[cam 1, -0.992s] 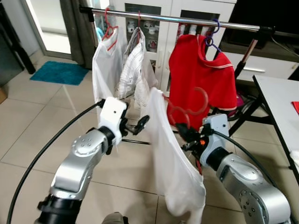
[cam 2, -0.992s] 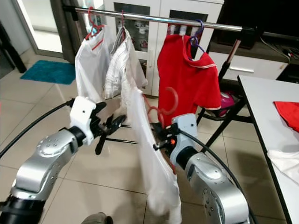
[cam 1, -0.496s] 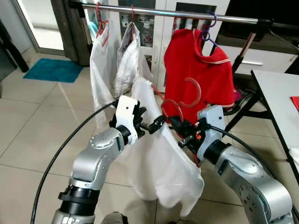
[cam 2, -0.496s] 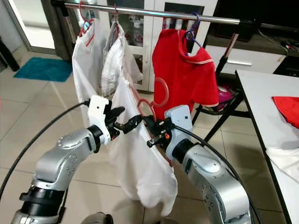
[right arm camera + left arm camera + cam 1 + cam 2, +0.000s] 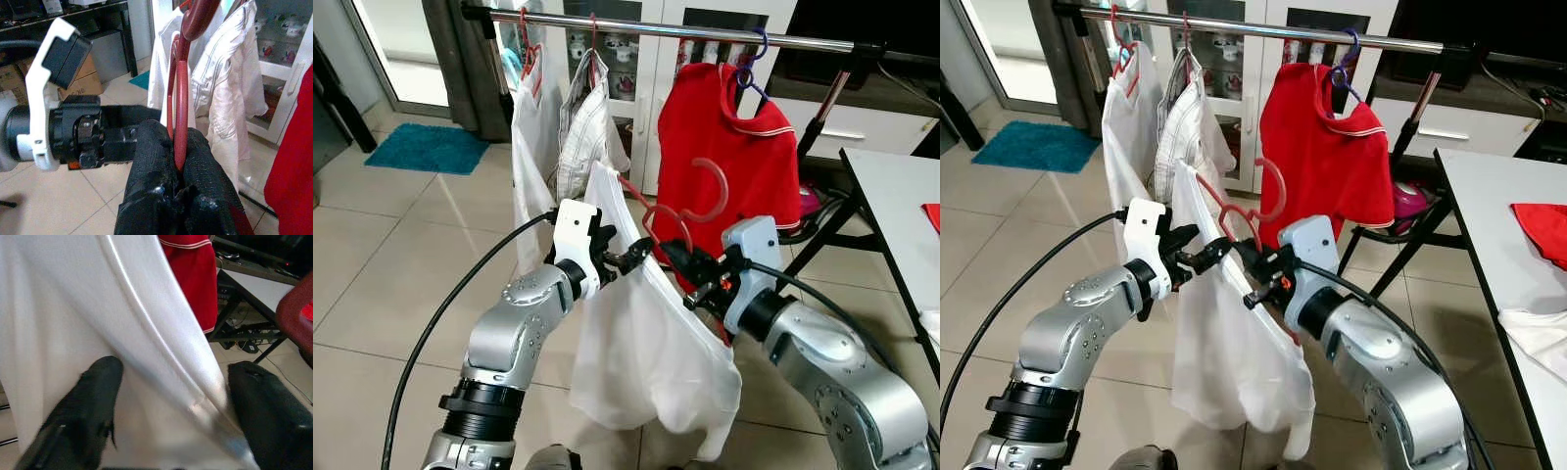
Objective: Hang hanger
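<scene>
The left gripper (image 5: 638, 257) sits at the white garment (image 5: 646, 362), its two black fingers (image 5: 93, 401) parted, with a fold of the cloth running between them; I cannot tell whether they actually pinch it. Just beside it, toward 3 o'clock, the right gripper (image 5: 683, 264) has its fingers closed tight on the thin stem of the red hanger (image 5: 690, 201), as the right wrist view shows plainly.

The hanger carries the white garment and is tilted, its long axis slanting from upper left to lower right, with the open hook at the top. The rail (image 5: 666, 31) lies well above it, also at 12 o'clock from the right gripper, with a free stretch between the striped shirt (image 5: 582, 127) and the red shirt (image 5: 724, 157). The right arm is the one that must carry the hook up and over.

Compared with a second ago, the left gripper has closed in from well apart to just beside the right one, and the garment now hangs fuller and spread below both.
</scene>
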Available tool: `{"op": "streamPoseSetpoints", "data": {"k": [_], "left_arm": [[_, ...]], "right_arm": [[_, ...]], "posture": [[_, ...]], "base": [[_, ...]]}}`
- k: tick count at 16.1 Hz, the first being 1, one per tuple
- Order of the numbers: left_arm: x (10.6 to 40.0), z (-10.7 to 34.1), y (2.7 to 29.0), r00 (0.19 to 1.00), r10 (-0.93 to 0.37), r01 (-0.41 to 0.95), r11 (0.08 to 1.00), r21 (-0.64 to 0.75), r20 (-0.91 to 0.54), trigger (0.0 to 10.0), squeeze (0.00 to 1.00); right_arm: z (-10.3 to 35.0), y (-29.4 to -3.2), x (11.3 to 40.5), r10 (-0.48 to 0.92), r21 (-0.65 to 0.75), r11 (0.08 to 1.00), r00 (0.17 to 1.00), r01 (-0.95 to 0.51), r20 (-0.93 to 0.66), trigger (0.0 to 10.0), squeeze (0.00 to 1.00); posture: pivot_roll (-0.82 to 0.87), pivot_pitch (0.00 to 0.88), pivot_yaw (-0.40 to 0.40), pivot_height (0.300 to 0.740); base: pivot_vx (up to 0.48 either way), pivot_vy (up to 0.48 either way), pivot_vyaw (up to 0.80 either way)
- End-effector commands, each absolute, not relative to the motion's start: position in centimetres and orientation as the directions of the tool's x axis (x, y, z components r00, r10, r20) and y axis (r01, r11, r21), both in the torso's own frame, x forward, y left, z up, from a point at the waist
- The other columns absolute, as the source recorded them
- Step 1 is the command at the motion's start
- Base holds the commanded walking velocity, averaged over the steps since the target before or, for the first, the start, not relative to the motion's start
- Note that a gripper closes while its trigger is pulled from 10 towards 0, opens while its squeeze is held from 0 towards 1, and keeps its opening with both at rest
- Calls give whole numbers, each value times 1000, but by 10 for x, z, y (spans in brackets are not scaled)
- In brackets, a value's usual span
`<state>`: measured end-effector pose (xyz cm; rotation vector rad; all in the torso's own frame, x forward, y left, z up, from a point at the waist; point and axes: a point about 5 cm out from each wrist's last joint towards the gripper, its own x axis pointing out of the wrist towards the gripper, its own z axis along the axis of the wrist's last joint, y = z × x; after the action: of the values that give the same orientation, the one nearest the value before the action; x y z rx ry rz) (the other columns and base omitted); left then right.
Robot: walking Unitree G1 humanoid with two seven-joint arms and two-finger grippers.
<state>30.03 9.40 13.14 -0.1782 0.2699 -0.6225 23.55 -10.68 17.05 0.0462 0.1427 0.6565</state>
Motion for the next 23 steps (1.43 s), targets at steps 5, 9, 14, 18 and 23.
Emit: {"op": "streamPoseSetpoints", "data": {"k": [5, 9, 14, 18, 23], "left_arm": [[298, 138, 92, 778, -601, 564, 797, -215, -186, 0, 0], [296, 137, 95, 793, -578, 551, 815, -179, -192, 1020, 0], [296, 134, 97, 814, -548, 530, 837, -137, -195, 0, 0], [296, 131, 98, 817, -542, 522, 840, -148, -195, 0, 0], [294, 136, 96, 798, -587, 562, 807, -183, -138, 0, 0]], "right_arm": [[177, -108, 239, 592, 62, 806, 801, -589, -90, 0, 0], [175, -111, 241, 569, 61, 822, 817, -566, -93, 0, 0], [174, -110, 241, 567, 74, 823, 819, -563, -87, 0, 0], [175, -110, 242, 572, 77, 820, 816, -567, -83, 0, 0], [175, -112, 241, 560, 80, 828, 825, -555, -81, 0, 0]], "posture": [[-30, 27, -15, 740], [-27, 18, -15, 740], [-25, 10, -24, 740], [-27, 10, -24, 740], [-29, 17, -17, 740]], "base": [[0, 0, 0], [0, 0, 0], [0, 0, 0], [0, 0, 0], [0, 0, 0]]}}
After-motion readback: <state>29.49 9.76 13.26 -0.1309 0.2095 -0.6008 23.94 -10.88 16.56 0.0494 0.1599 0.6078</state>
